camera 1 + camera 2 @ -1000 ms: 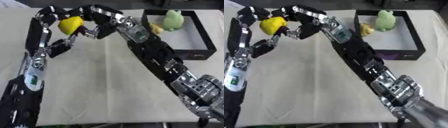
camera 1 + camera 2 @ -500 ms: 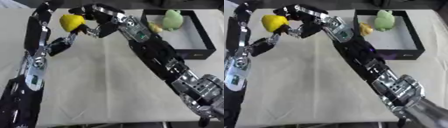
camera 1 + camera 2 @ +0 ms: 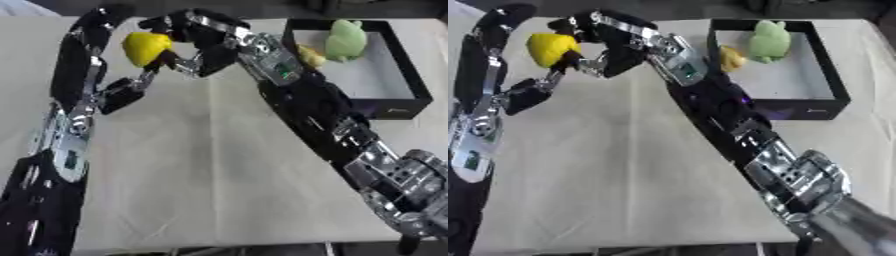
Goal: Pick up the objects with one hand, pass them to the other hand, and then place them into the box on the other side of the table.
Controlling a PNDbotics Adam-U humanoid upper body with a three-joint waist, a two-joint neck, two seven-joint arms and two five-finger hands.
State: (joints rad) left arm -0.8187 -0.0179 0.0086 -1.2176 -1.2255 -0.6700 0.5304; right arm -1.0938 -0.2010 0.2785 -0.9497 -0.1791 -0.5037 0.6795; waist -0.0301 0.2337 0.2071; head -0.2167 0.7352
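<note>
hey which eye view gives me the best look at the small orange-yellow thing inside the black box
The right eye view: the small orange-yellow object sits clear inside the black box, beside the pale green toy. In the left eye view the right arm covers its lower left part, so less of it shows.

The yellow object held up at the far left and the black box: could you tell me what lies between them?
The right hand and its forearm lie between the yellow object and the black box, clearest in the left eye view.

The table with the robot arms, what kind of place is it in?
Probably a robot test lab: a plain cloth-covered table, a black box holding a green toy, and the left hand and right hand at a yellow toy.
</note>
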